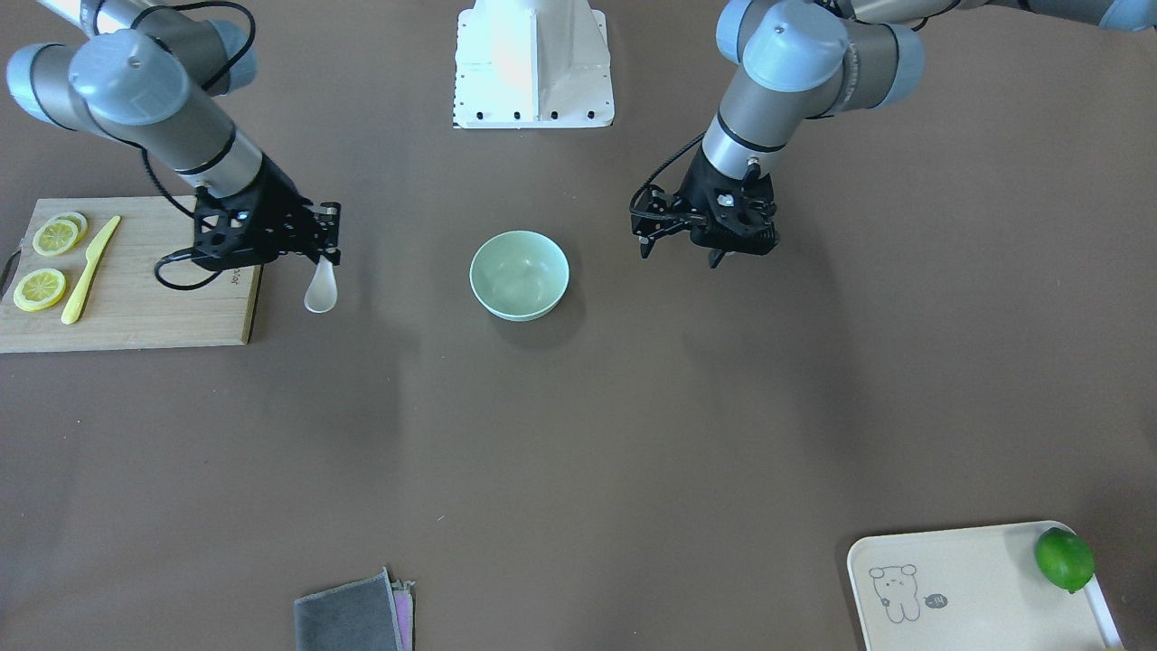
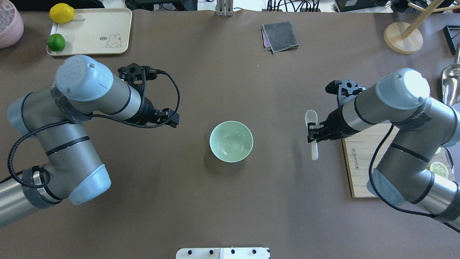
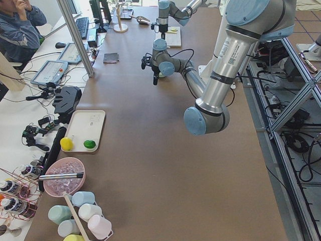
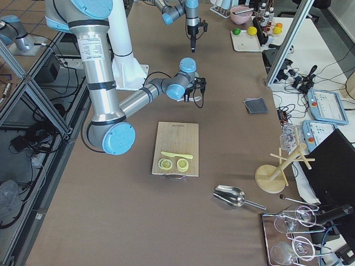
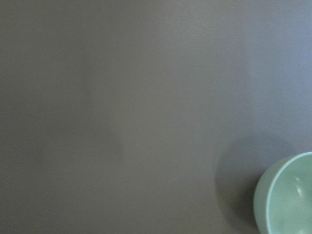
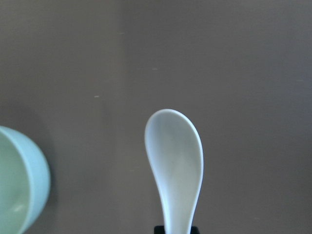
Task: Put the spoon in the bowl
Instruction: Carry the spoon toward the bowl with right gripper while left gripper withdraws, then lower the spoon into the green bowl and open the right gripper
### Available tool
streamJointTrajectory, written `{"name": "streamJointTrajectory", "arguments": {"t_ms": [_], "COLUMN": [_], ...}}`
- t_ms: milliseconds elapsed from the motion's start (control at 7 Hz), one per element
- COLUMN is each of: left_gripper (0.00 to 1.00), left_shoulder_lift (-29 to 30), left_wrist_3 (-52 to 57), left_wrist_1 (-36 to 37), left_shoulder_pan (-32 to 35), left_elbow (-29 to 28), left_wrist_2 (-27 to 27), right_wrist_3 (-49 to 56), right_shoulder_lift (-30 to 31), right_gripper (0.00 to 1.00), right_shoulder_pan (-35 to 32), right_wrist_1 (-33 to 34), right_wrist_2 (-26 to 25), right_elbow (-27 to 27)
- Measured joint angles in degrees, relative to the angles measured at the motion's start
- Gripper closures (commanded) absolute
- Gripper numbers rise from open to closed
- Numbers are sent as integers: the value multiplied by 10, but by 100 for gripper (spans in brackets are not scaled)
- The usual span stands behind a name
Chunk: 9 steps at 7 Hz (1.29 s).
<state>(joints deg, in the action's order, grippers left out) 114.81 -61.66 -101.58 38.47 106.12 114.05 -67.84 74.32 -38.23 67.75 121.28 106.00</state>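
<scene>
The off-white spoon (image 1: pixel 321 289) hangs in my right gripper (image 1: pixel 329 246), which is shut on its handle and holds it above the table, scoop outward. It also shows in the overhead view (image 2: pixel 311 118) and the right wrist view (image 6: pixel 174 161). The mint-green bowl (image 1: pixel 519 274) stands empty at the table's middle (image 2: pixel 231 141), apart from the spoon. Its rim shows at the left edge of the right wrist view (image 6: pixel 19 185). My left gripper (image 1: pixel 645 235) hovers on the bowl's other side, open and empty. The left wrist view shows only the bowl's edge (image 5: pixel 287 195).
A wooden cutting board (image 1: pixel 145 307) with lemon slices (image 1: pixel 41 289) and a yellow knife (image 1: pixel 89 271) lies beside the right arm. A cream tray (image 1: pixel 976 588) holds a lime (image 1: pixel 1065 559). A grey cloth (image 1: pixel 352 617) lies at the table's far edge. The robot's base (image 1: pixel 533 81) is behind the bowl.
</scene>
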Motion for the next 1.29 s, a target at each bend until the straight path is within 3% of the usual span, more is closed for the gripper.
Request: {"name": "streamJointTrajectory", "arguments": {"t_ms": [429, 714, 857, 1000, 1143, 1286], "left_gripper": [3, 3, 3, 3, 3, 3], "left_shoulder_lift": [-52, -57, -57, -57, -57, -57], "left_wrist_3": [77, 86, 86, 85, 83, 83], "left_wrist_1": [-3, -3, -3, -3, -3, -2], "left_shoulder_pan": [57, 65, 66, 67, 68, 70], "left_elbow": [14, 17, 18, 19, 20, 22], "left_wrist_2": [36, 39, 39, 39, 39, 39], "right_wrist_3": [-12, -8, -7, -5, -4, -4], "right_shoulder_lift": [-136, -185, -191, -192, -193, -193], "right_gripper": [100, 100, 88, 32, 0, 0], "right_shoulder_pan": [48, 67, 73, 75, 75, 75], "right_wrist_1": [7, 31, 35, 37, 37, 37], "right_wrist_2": [-7, -6, -8, -9, -10, -12], "right_elbow": [-63, -92, -98, -105, -111, -116]}}
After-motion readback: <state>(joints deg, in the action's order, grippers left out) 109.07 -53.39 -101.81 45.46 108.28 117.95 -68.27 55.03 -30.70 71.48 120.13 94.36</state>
